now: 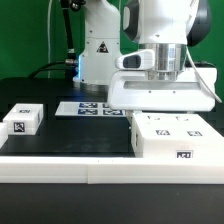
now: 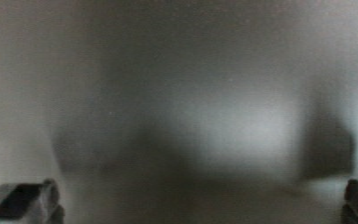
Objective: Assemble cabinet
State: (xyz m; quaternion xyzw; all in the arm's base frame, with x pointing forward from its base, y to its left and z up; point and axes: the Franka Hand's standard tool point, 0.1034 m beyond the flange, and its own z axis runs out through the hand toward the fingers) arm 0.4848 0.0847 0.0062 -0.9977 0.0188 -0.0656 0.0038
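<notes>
A large white cabinet case with marker tags stands at the exterior view's right, near the front. Just behind and above it is the big white housing of my gripper. My gripper is at the back end of the case, and its fingertips are hidden there. In the wrist view the gripper has its fingers far apart at the picture's edges. A blurred grey-white surface fills the space between them, very close. A small white tagged block lies at the exterior view's left.
The marker board lies flat on the black table behind the middle. A long white border rail runs along the front edge. The robot's base stands at the back.
</notes>
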